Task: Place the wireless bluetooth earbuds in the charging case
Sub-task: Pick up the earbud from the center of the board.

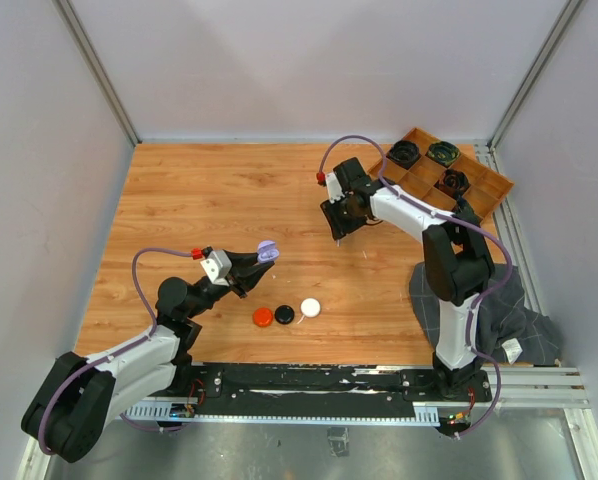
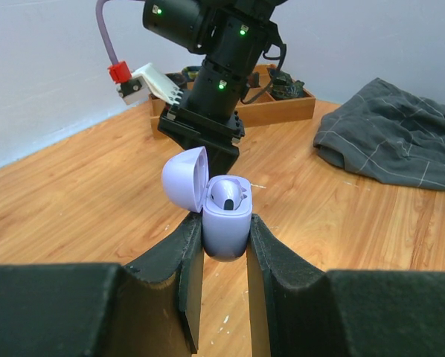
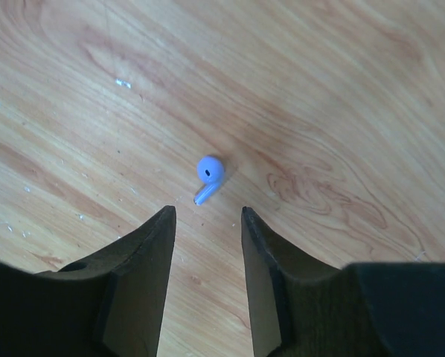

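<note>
Right gripper hangs over the table with its jaws apart and nothing between them. The loose earbud, pale purple, lies on the wood just beyond the fingertips, its head on the far side and its stem pointing back toward the gap. Left gripper is clamped on the lower body of the charging case, holding it upright and off the table. Its lid is swung back, and a second earbud already sits in one socket. I cannot see the other socket clearly.

I judge the loose earbud to be almost weightless, hard and glossy, so it will likely skid or flip if one finger reaches it first. Its rounded head gives little to pinch. I would close across the stem, or where stem meets head, gently and centred, with the pads low to the wood. Too hard a squeeze could squirt it out. It also has to end up stem-down to drop into the charging case.
</note>
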Robot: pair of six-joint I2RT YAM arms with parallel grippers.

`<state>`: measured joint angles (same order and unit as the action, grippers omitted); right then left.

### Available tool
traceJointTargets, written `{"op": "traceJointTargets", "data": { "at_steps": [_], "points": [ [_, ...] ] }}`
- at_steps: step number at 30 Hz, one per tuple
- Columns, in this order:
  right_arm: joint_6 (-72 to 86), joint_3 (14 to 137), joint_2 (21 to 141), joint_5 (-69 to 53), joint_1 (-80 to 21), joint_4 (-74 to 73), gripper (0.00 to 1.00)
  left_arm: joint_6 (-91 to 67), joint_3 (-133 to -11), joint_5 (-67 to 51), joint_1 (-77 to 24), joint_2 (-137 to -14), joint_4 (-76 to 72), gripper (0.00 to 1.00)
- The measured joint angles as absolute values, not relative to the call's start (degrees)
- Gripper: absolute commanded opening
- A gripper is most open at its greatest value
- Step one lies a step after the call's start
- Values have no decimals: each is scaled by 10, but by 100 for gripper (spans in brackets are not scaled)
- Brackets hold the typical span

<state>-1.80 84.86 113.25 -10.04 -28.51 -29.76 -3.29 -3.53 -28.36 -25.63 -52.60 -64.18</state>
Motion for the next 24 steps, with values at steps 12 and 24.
{"op": "traceJointTargets", "data": {
  "at_steps": [12, 24],
  "points": [
    [36, 868, 1171, -87, -290, -272, 37, -33, -35, -283, -256, -523, -642, 0],
    [55, 878, 1196, -68, -293, -269, 33, -34, -35, -283, -256, -523, -642, 0]
  ]
}}
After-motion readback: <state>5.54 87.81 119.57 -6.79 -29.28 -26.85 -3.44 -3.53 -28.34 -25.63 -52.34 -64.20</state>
